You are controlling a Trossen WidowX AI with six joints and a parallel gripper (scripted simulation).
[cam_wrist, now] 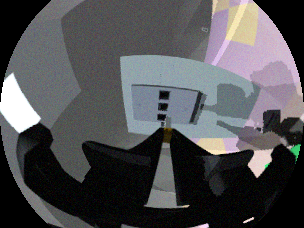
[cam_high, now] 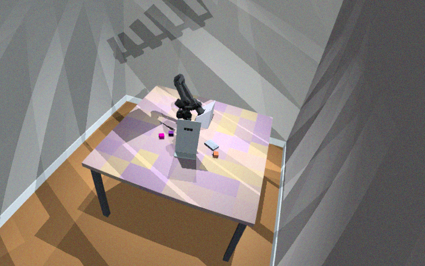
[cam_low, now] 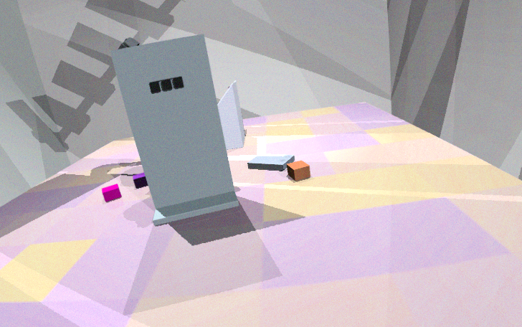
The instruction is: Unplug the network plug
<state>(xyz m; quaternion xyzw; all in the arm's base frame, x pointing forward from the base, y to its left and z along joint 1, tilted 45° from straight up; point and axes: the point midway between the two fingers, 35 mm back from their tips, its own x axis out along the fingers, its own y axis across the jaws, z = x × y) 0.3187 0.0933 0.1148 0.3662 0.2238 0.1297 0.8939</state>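
The upright grey panel [cam_high: 188,140] [cam_low: 175,134] [cam_wrist: 145,70] stands on the table, with three dark openings in a row. In the wrist view the socket block [cam_wrist: 145,104] shows on its near face, and all three openings are visible. My gripper [cam_wrist: 166,131] is shut on the plug [cam_wrist: 167,135], a small yellowish piece with a pale grey part pointing at the panel. The plug appears out of the socket, just in front of the lowest opening in that view; the exact gap is hard to judge. The panel hides the fingertips in the top and exterior views. I cannot make out the marked square.
A white slanted board [cam_high: 206,116] [cam_low: 231,121] stands beside the arm [cam_high: 185,94]. A flat grey block [cam_high: 211,144] [cam_low: 268,161] and an orange cube [cam_high: 215,154] [cam_low: 298,171] lie on one side of the panel, a magenta cube [cam_high: 161,136] [cam_low: 111,193] and a purple cube [cam_high: 170,133] [cam_low: 140,181] on the other.
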